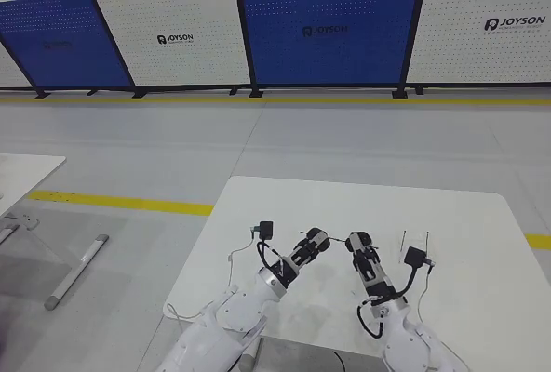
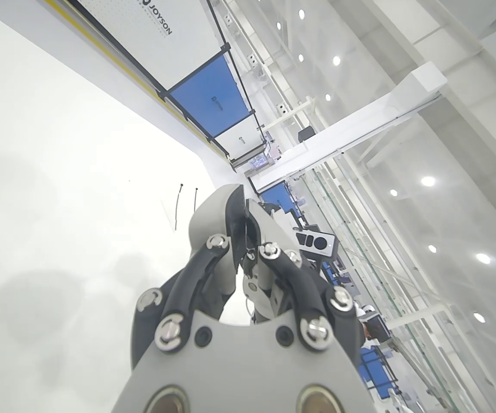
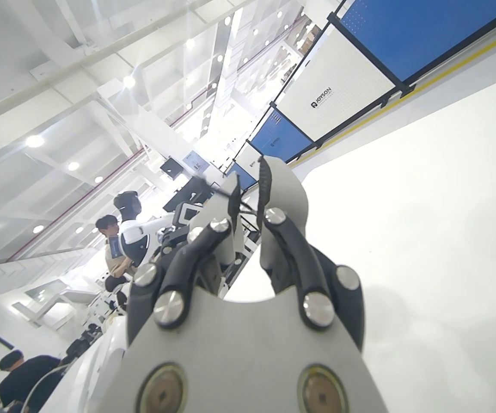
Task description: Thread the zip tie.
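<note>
Both arms hang close together over the white table. My left gripper has its fingers pressed tightly together, and a thin black zip tie sticks out past it. My right gripper faces the left one, a short gap away. Its fingers stand narrowly apart with the black zip tie running slantwise across one pad and into the gap between them. How the tie lies inside the left fingers is hidden.
Two spare black zip ties lie side by side on the table just beyond the right arm, also seen as zip ties from the left wrist. The table's far edge lies ahead.
</note>
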`<state>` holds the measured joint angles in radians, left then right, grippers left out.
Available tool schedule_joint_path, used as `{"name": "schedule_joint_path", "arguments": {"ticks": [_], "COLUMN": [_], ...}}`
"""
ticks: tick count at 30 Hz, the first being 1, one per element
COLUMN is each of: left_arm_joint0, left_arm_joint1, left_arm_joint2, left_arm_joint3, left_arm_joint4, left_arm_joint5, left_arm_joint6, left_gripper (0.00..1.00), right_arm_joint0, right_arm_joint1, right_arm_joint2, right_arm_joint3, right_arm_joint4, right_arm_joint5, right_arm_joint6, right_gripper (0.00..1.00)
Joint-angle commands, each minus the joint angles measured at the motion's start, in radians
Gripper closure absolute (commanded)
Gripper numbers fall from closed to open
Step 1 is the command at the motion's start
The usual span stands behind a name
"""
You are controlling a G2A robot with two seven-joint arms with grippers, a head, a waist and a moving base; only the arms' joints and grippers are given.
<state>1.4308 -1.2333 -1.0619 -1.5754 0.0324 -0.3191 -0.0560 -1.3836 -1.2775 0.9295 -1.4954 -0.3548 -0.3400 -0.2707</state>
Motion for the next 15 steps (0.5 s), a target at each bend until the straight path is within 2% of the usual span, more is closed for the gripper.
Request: {"name": "schedule_joint_path", "arguments": {"ticks": [1, 15], "left_arm_joint0": [0.000, -0.002], "left_arm_joint1": [0.000, -0.002], "left_arm_joint2": [-0.002, -0.001], "left_arm_joint3": [0.000, -0.005], "left_arm_joint4": [-0.002, -0.005], "left_arm_joint5": [-0.001, 0.005], "left_arm_joint6": [0.000, -0.023], "left_gripper": [1.00, 1.00], "right_arm_joint0": [0.001, 0.017], "right_arm_joint1": [0.000, -0.006], "right_arm_joint2": [0.000, 0.001], "right_arm_joint3": [0.001, 0.013], "right_arm_joint4": [-0.002, -0.005], "right_arm_joint5": [0.000, 0.000], "right_arm_joint6": [0.002, 0.015], "right_gripper": [1.00, 1.00]}}
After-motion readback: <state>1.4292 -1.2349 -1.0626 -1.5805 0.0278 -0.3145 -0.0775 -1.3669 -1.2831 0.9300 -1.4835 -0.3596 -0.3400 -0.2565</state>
